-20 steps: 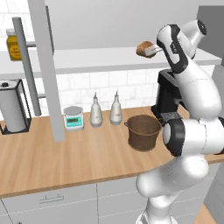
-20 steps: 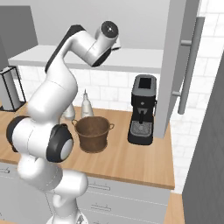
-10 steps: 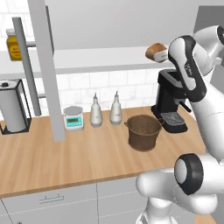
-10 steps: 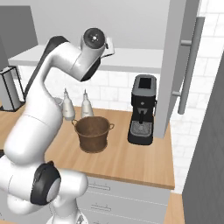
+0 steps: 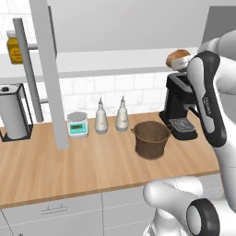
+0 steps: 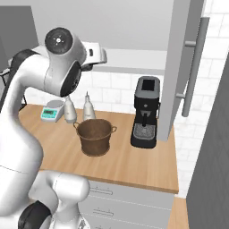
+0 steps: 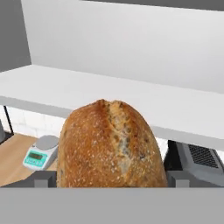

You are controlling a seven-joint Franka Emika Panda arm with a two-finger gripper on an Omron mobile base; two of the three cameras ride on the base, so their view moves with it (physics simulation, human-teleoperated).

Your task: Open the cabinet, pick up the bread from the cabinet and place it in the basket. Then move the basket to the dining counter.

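The cabinet stands open, its left door (image 5: 46, 69) edge-on and its right door (image 6: 179, 67) swung out. In the hand view the golden-brown bread (image 7: 111, 146) sits in front of the white shelf's (image 7: 65, 89) front edge. My gripper (image 7: 112, 180) is shut on it, jaws wide, one finger (image 7: 43, 178) on each side. From the left base view the bread (image 5: 179, 57) hangs at shelf height above the coffee machine, partly behind my forearm. The dark brown basket (image 5: 152, 138) (image 6: 95, 136) stands on the wall worktop, below and left of the bread. The dining counter is out of view.
A black coffee machine (image 5: 179, 110) (image 6: 145, 112) stands right of the basket. A small scale (image 5: 77, 124) and two white bottles (image 5: 111, 115) line the tiled wall. A paper towel holder (image 5: 14, 115) is at far left. The right door's bar handle (image 6: 194, 62) juts out.
The arm has swung to the right, carrying the bread rightward and slightly down along the shelf front. The basket and the things on the worktop have not moved.
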